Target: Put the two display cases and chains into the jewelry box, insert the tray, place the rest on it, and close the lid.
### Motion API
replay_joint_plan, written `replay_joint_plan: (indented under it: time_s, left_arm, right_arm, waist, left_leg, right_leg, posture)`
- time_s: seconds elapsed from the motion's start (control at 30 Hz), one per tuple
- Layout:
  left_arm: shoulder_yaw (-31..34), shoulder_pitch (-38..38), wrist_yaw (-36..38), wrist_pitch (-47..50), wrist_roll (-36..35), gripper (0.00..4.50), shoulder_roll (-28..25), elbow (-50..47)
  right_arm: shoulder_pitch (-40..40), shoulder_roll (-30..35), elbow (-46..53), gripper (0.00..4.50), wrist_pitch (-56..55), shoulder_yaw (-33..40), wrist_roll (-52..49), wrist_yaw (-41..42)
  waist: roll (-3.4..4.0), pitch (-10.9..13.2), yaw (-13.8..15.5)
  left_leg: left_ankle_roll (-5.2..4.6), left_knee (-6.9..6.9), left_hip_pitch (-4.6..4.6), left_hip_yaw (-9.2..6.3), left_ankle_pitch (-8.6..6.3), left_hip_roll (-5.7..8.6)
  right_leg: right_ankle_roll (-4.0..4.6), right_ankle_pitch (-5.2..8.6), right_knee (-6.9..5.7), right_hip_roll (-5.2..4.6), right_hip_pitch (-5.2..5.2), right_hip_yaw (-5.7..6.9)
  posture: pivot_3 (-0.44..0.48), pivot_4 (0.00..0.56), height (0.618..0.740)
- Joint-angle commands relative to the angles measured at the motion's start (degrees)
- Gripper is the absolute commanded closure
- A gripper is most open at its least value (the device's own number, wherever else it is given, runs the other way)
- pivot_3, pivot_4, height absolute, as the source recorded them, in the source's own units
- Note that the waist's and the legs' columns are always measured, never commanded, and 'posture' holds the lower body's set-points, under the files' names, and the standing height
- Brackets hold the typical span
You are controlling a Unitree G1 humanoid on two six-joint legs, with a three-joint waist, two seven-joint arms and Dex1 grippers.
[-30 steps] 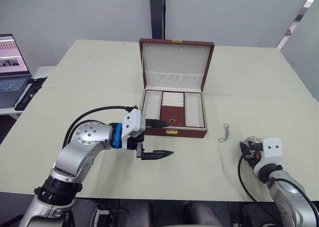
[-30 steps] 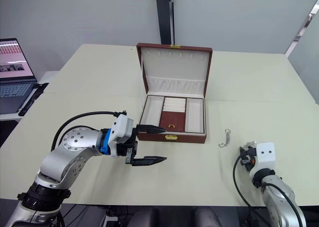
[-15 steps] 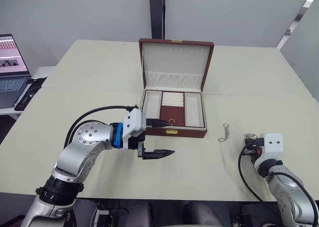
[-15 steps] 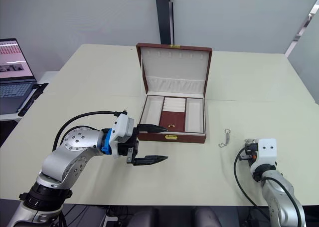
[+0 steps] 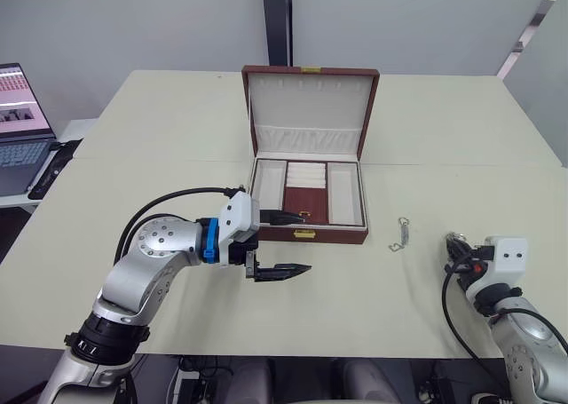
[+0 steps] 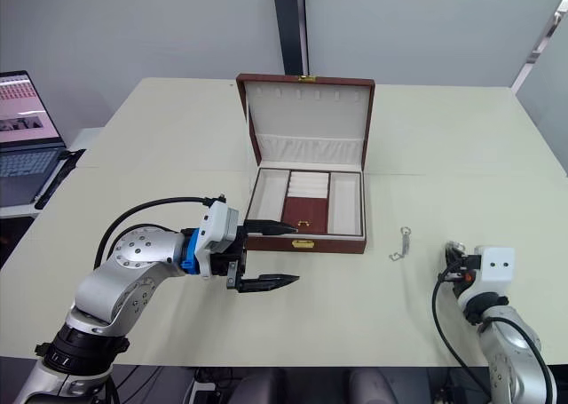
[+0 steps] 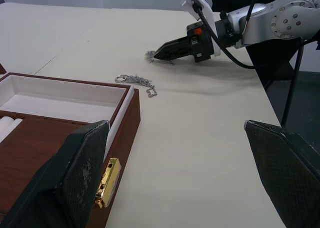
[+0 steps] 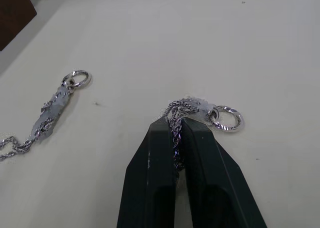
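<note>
Right wrist view has the right gripper [image 8: 175,125] pinched tight on a silver chain [image 8: 200,110], the links caught between its two black fingertips and the ring clasp lying on the table [image 8: 260,47] just past them. A second chain [image 8: 47,115] lies loose on the table in the left half of that frame, its ring end pointing toward the upper right.

From the head camera, that loose chain [image 5: 402,234] sits right of centre, between the jewelry box [image 5: 306,210] and the right arm at the lower right edge. The box stands in the upper middle of the frame with its lid [image 5: 311,109] raised upright, cream lining facing forward. The tray [image 5: 307,194] is seated inside it, brown panel with gold pull in the middle section.

The left gripper [image 5: 284,244] hangs in front of the box's lower left corner, its fingers spread wide and holding nothing; one fingertip is by the front wall near the gold clasp [image 5: 305,234].

A laptop [image 5: 19,124] sits open at the far left edge.
</note>
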State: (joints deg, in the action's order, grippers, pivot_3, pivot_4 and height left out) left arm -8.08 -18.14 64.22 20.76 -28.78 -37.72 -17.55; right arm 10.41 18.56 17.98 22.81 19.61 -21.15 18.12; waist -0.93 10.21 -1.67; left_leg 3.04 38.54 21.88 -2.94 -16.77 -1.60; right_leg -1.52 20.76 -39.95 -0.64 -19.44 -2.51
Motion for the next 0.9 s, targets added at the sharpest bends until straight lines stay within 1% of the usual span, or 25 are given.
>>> replay_joint_plan:
  time_s: [0.03,0.33,0.5,0.73,0.9]
  left_arm:
    - [1.10,-0.19,-0.33,-1.17,-0.03,0.00,0.61,-0.75]
    - [1.40,-0.34,-0.84,-0.58,-0.38,0.00,0.89,-1.07]
    - [1.99,-0.15,-2.67,0.38,-0.94,0.00,1.43,-1.49]
    - [5.81,2.52,-8.10,1.42,-1.38,0.00,2.39,-3.12]
    - [10.39,6.97,-12.73,2.93,-2.46,0.00,2.26,-6.38]
  right_arm:
    - [-0.55,0.17,3.24,4.46,-2.37,1.61,-2.34,1.40]
    - [-1.65,1.10,7.66,4.46,-1.18,2.31,-8.18,3.27]
    - [-4.12,3.75,10.82,4.46,2.33,2.68,-12.23,3.50]
    - [-11.72,8.44,13.94,4.46,8.69,-0.42,-18.03,4.67]
    - [-20.02,10.80,13.00,4.46,12.84,-4.10,-21.08,6.37]
  waist:
    - [0.02,0.01,-0.02]
    - [0.08,0.05,-0.02]
    - [0.13,0.09,-0.03]
    - [0.15,0.13,-0.15]
    - [0.16,0.16,-0.19]
  left_leg:
    - [0.00,-0.02,0.00,0.01,0.00,0.00]
    - [0.01,-0.10,0.01,0.06,0.01,0.00]
    - [0.01,-0.11,0.01,0.07,0.01,0.00]
    - [0.01,-0.13,0.02,0.06,0.01,-0.04]
    - [0.01,-0.14,0.06,0.05,0.01,-0.04]
  right_leg:
    - [0.00,0.00,0.00,0.00,-0.02,-0.01]
    - [0.00,0.00,0.00,0.00,-0.09,-0.04]
    - [0.00,0.00,0.00,0.00,-0.09,-0.06]
    - [0.00,0.00,0.00,0.01,-0.13,-0.06]
    - [0.00,0.00,0.00,-0.05,-0.17,-0.06]
  posture:
    - [0.000,0.150,0.740]
    - [0.000,0.150,0.740]
    - [0.000,0.150,0.740]
    - [0.000,0.150,0.740]
    - [0.000,0.150,0.740]
